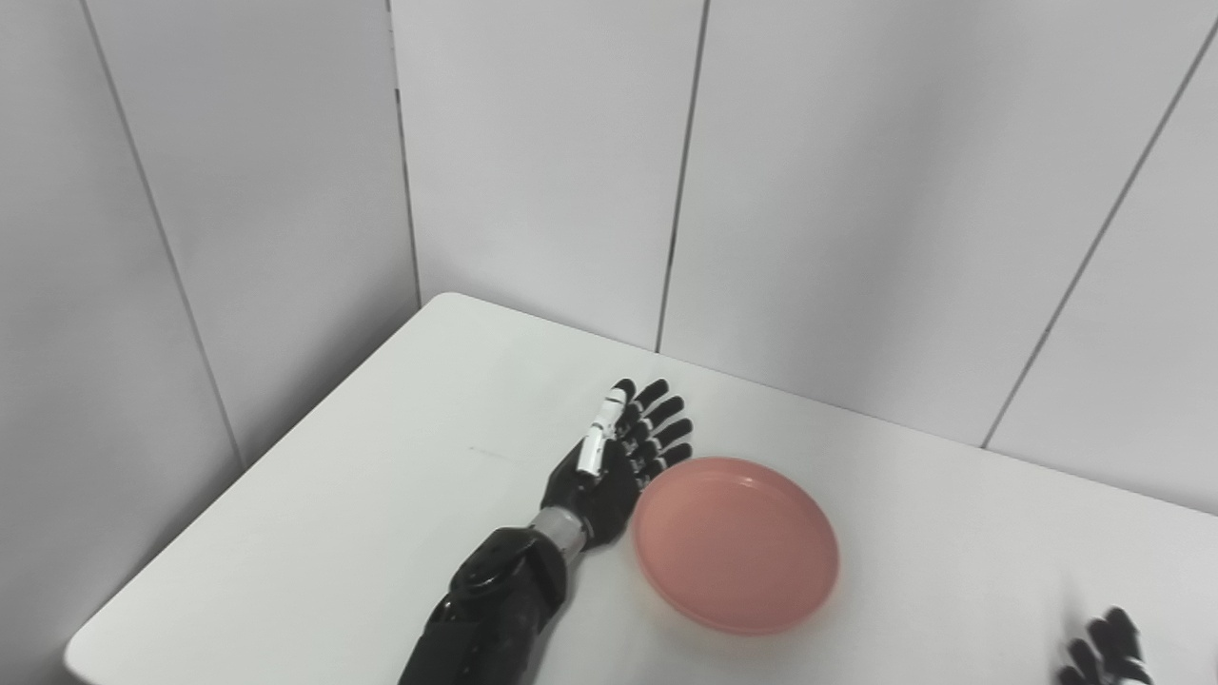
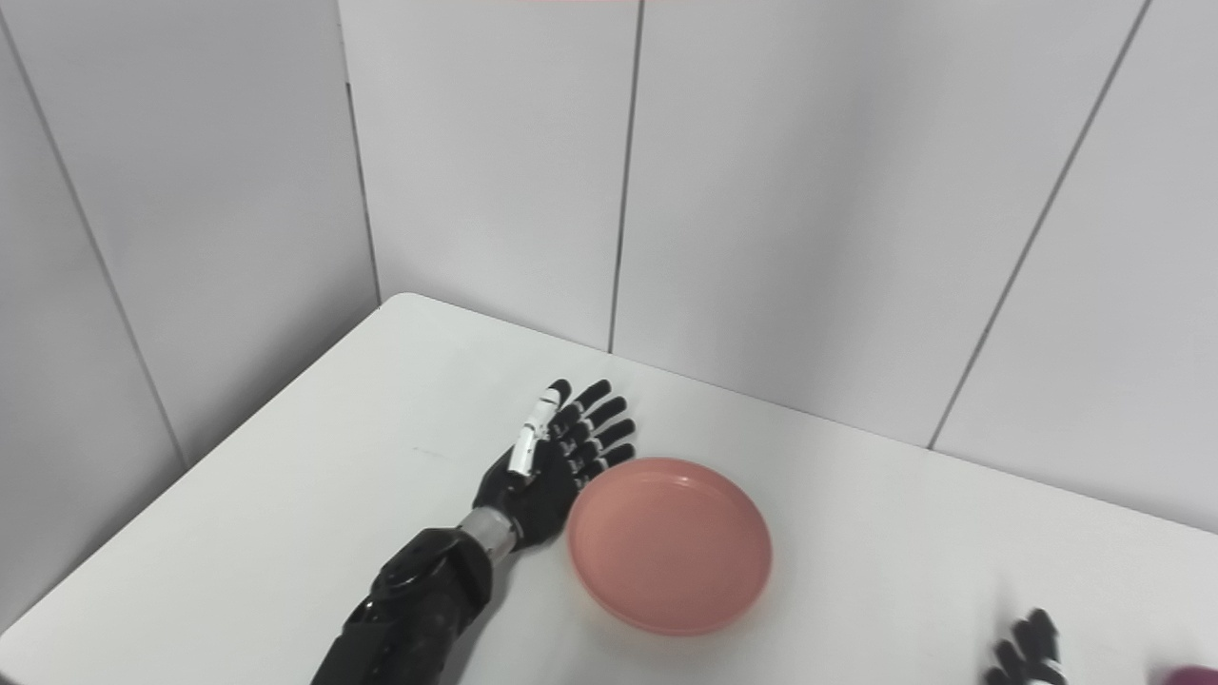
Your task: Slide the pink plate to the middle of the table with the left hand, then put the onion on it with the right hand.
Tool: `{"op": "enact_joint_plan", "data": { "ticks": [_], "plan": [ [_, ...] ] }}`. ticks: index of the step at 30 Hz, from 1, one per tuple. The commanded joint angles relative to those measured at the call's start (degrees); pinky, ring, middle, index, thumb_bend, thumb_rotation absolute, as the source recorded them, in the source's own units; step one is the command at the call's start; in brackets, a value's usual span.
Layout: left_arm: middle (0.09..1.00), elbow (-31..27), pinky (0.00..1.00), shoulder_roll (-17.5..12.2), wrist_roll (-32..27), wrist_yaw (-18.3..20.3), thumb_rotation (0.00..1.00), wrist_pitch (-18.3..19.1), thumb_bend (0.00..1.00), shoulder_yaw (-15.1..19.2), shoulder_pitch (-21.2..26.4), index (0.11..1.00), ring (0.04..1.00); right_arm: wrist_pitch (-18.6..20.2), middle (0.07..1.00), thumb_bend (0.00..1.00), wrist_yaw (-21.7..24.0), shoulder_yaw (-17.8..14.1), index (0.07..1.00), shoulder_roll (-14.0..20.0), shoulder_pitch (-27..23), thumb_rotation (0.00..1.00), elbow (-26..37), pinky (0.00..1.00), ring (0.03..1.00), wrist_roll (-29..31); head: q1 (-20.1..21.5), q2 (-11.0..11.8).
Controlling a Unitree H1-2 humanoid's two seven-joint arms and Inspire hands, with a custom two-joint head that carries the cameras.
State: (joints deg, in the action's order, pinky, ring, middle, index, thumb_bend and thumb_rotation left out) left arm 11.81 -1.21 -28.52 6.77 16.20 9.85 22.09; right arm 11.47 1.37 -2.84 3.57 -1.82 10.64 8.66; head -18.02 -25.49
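1. Left eye view: I've got the left hand (image 1: 618, 457) just left of frame centre, flat, fingers stretched out straight and holding nothing, its edge right against the left rim of the pink plate (image 1: 736, 542). The plate sits lower centre of the frame on the white table (image 1: 381, 495), empty. At the bottom right corner only the dark fingertips of the right hand (image 1: 1104, 652) poke into the picture; I can't tell whether it's spread or curled. No onion here.

2. Right eye view: same layout, shifted a little left. The left hand (image 2: 557, 457) is touching the plate (image 2: 669, 544) at its upper-left rim, fingers pointing toward the wall. The right hand (image 2: 1028, 652) is again just fingertips at the bottom edge, posture unreadable. A small purplish sliver at the bottom right corner may be the onion (image 2: 1189, 675), but too little of it shows to be sure.

3. Handling, my read: the plate looks like light, rigid plastic with a shallow raised rim, and the table looks smooth, so it should glide easily. I'd push on the rim wall with the side of the hand, low and gentle; a hard shove could send it skating or spinning past centre.

4. The onion, I'd guess, is firm, round and prone to roll, so it wants a wrap around its middle.
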Motion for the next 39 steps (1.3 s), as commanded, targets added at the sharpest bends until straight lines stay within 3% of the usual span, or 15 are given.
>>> {"op": "enact_joint_plan", "data": {
  "ticks": [1, 15, 23, 29, 39],
  "plan": [
    [0.944, -1.21, 0.92, 0.67, 0.93, -0.86, 1.00, 1.60, 0.44, -0.67, -0.05, 0.932, 0.929, 1.50, 1.000, 0.06, 0.49, 0.61, 1.000, -0.32, 0.77, 1.00, 0.79, 1.00, 1.000, 0.06, 1.05, -0.50],
    [0.963, -3.55, 0.94, 1.12, 0.68, -0.41, 1.00, 4.12, 0.43, -1.09, -0.89, 0.953, 0.951, 1.52, 1.000, 0.14, 0.03, 2.39, 1.000, -1.87, 1.79, 1.00, 2.51, 1.00, 1.000, -1.41, 9.89, -4.27],
    [0.965, -1.82, 0.94, 1.05, 0.63, 0.32, 1.00, 5.14, 0.42, -1.32, -0.24, 0.952, 0.953, 1.17, 1.000, 0.24, -1.09, 2.94, 1.000, -3.84, 1.12, 1.00, 1.00, 1.00, 1.000, -1.77, 15.66, -6.49],
    [0.956, -1.88, 0.92, 1.55, 1.18, 0.67, 1.00, 5.81, 0.42, -2.51, -0.10, 0.944, 0.941, 0.34, 1.000, 0.20, -2.14, 3.58, 1.000, -4.95, 0.47, 1.00, -0.08, 1.00, 1.000, -3.52, 18.91, -8.19],
    [0.967, -3.94, 0.95, 4.21, 1.01, -0.47, 1.00, 6.66, 0.43, -3.07, -0.88, 0.958, 0.959, 0.61, 1.000, 0.21, -3.83, 4.67, 1.000, -6.55, -0.21, 1.00, -0.12, 1.00, 1.000, -6.38, 23.99, -10.73]
  ]
}}
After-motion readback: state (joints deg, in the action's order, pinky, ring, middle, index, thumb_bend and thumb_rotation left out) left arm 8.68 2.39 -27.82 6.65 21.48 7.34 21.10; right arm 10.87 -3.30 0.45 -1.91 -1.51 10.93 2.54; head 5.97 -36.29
